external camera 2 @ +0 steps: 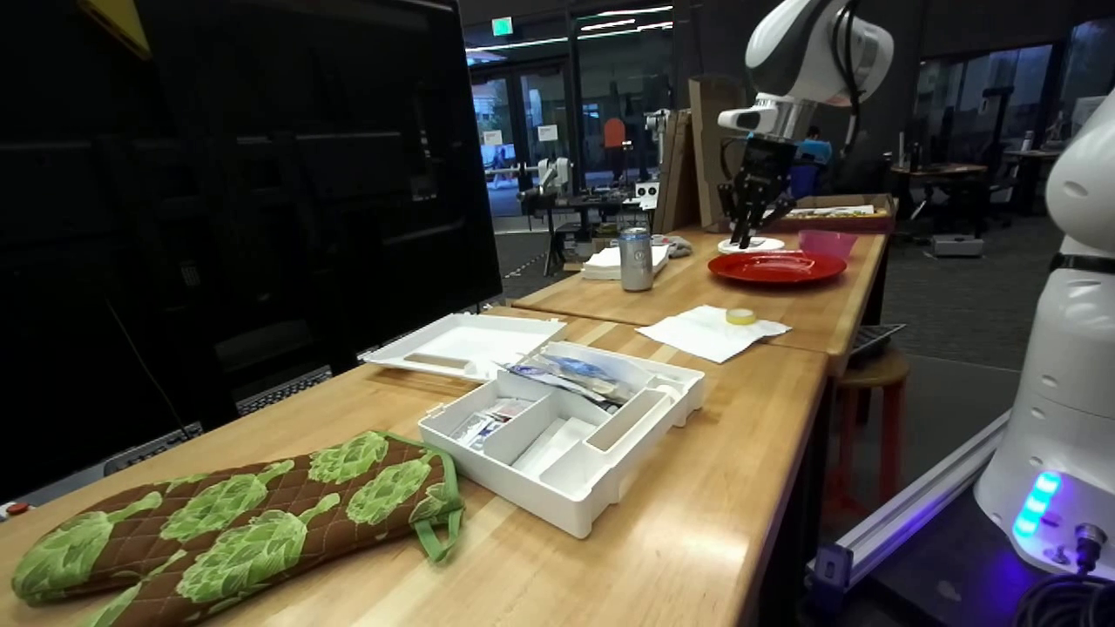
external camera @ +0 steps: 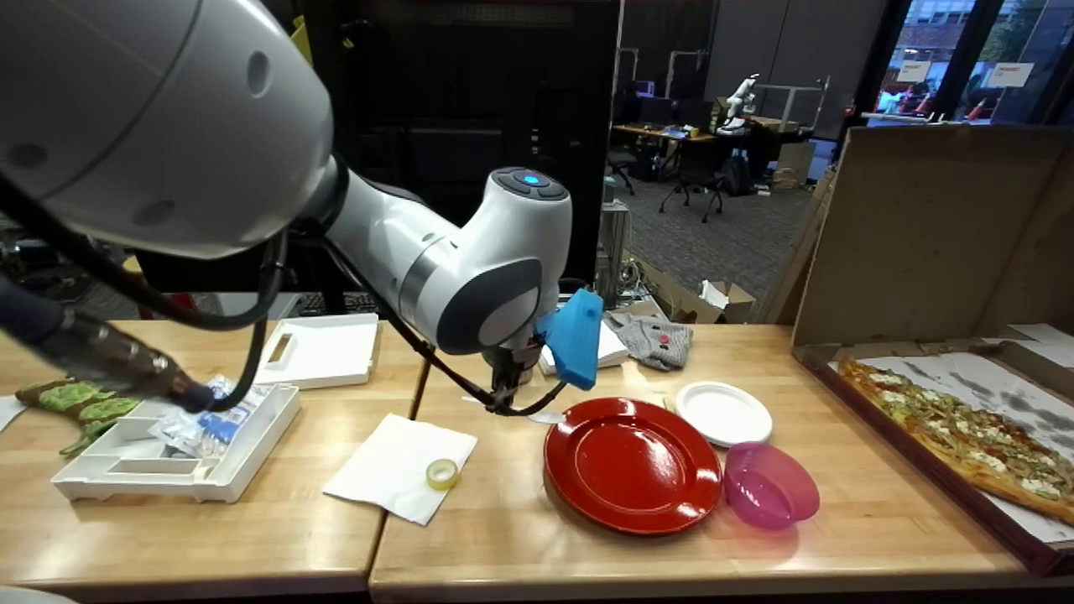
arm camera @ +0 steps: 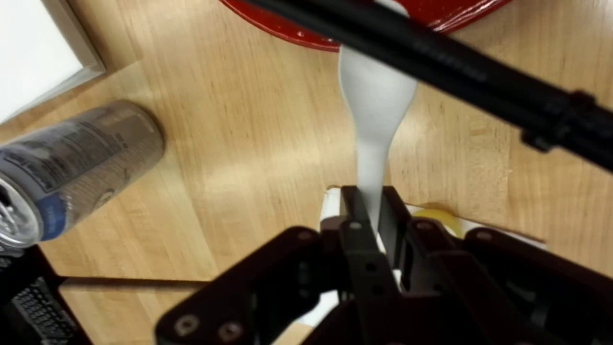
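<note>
1. The fingers (arm camera: pixel 351 203) are clamped on the narrow handle of what looks like a white spoon (arm camera: pixel 376 96); a grip there leaves the broad end free, pointing outward.
2. The spoon is above the counter (external camera 2: pixel 679 557), beside the red plate (external camera: pixel 633 466). In the wrist view its broad end overlaps the plate's rim, partly behind a black cable (arm camera: pixel 455 62); whether spoon and plate touch I cannot tell.
3. The pink bowl (external camera: pixel 772 503) sits just beside the red plate, with white paper tableware (external camera: pixel 724 411) near both, probably to keep the dishes together.
4. A roll of tape (external camera 2: pixel 740 317) rests on a white napkin (external camera 2: pixel 701 335), perhaps weighing it down.
5. The white case (external camera 2: pixel 514 483) lies open, its lid (external camera 2: pixel 462 340) just beside it, apparently so the compartments can be reached.
6. The pizza box (external camera: pixel 931 226) stands with its flap raised, baring the pizza (external camera: pixel 965 428).
7. Counted: one spoon, one red plate, one bowl, one tape roll, one case, one lid, one upright can (external camera 2: pixel 636 261), one oven mitt (external camera 2: pixel 261 514). The layers of the white stack (external camera 2: pixel 605 264) cannot be counted.
</note>
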Available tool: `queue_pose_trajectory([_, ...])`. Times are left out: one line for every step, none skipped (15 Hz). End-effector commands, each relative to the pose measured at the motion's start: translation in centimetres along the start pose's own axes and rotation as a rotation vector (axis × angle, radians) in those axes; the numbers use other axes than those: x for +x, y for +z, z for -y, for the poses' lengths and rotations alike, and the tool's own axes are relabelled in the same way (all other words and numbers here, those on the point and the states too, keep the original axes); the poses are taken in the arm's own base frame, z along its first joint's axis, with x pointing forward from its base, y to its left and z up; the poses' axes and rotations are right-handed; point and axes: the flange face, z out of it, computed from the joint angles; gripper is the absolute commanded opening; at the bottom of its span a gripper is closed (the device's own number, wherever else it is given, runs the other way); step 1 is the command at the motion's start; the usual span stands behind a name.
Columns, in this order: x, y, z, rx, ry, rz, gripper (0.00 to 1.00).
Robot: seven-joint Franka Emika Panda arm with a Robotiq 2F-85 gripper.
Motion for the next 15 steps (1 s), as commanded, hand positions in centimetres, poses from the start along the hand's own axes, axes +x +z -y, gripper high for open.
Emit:
queue_pose_trajectory([-1.5,-0.3,-0.6,-0.043,0.191,-0.056,0.03])
queue_pose_trajectory([-2.0,-0.2,-0.5,-0.057,0.245,-0.066,0.03])
queue_pose_trajectory([-2.6,-0.2,-0.4,-0.072,0.298,-0.077,0.03])
queue_pose_trajectory([-3.0,-0.1,-0.4,-0.084,0.344,-0.088,0.03])
queue_pose_trajectory([-3.6,0.1,-0.3,-0.098,0.384,-0.102,0.03])
queue_pose_trajectory([-4.0,0.2,-0.3,-0.115,0.420,-0.114,0.03])
queue_pose_trajectory([-4.6,0.3,-0.3,-0.135,0.454,-0.126,0.03])
queue_pose_trajectory([-5.0,0.3,-0.3,-0.160,0.481,-0.135,0.03])
queue_pose_trajectory([-5.5,0.4,-0.3,-0.186,0.505,-0.140,0.03])
queue_pose_trajectory([-5.9,0.5,-0.5,-0.207,0.525,-0.139,0.03])
queue_pose_trajectory([-6.2,0.5,-0.7,-0.227,0.538,-0.136,0.03])
queue_pose_trajectory([-6.4,0.6,-1.0,-0.245,0.545,-0.133,0.03])
queue_pose_trajectory([-6.7,0.8,-1.2,-0.257,0.553,-0.129,0.03])
queue_pose_trajectory([-6.8,1.0,-1.6,-0.265,0.555,-0.126,0.03])
queue_pose_trajectory([-6.9,1.2,-1.9,-0.270,0.558,-0.124,0.03])
